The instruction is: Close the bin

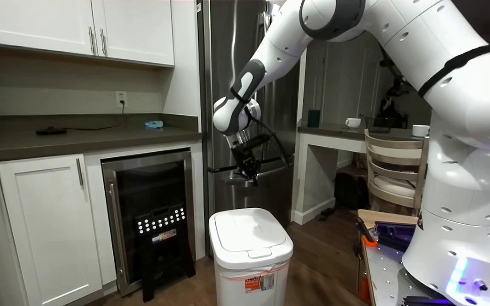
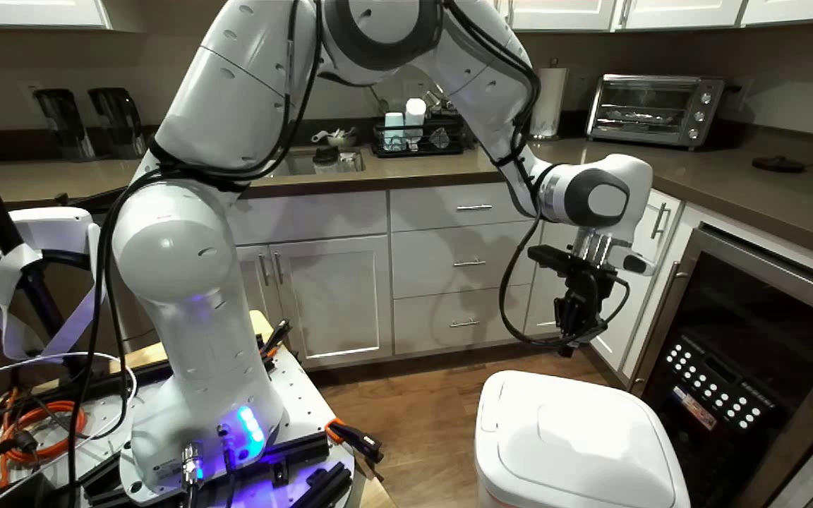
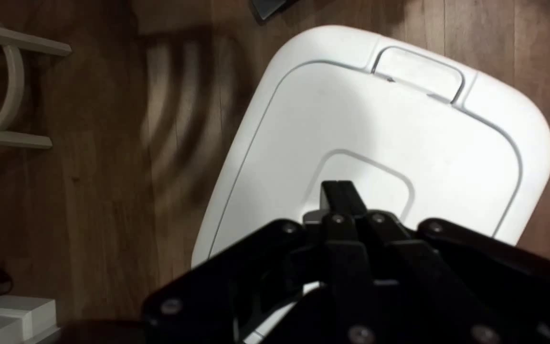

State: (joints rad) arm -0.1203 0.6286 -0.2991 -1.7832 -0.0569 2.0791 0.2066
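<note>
The white bin [image 1: 251,282] stands on the wooden floor in front of the fridge, and it also shows in an exterior view [image 2: 495,497]. Its white lid [image 1: 245,231] lies flat and down on the rim, seen also in an exterior view [image 2: 583,437] and in the wrist view [image 3: 428,157]. The lid's front tab [image 3: 418,74] looks flush. My gripper [image 1: 252,180] hangs above the far part of the lid, apart from it, pointing down. It shows in an exterior view [image 2: 569,347] too. In the wrist view its fingertips [image 3: 338,186] meet with nothing between them.
A black step stool [image 1: 164,238] stands before the black-fronted cooler [image 1: 151,187], beside the bin. The steel fridge [image 1: 245,191] is behind it. The robot's metal table [image 1: 385,272] and a wooden chair [image 1: 394,170] are on the opposite side. Counters [image 2: 752,190] run along the walls.
</note>
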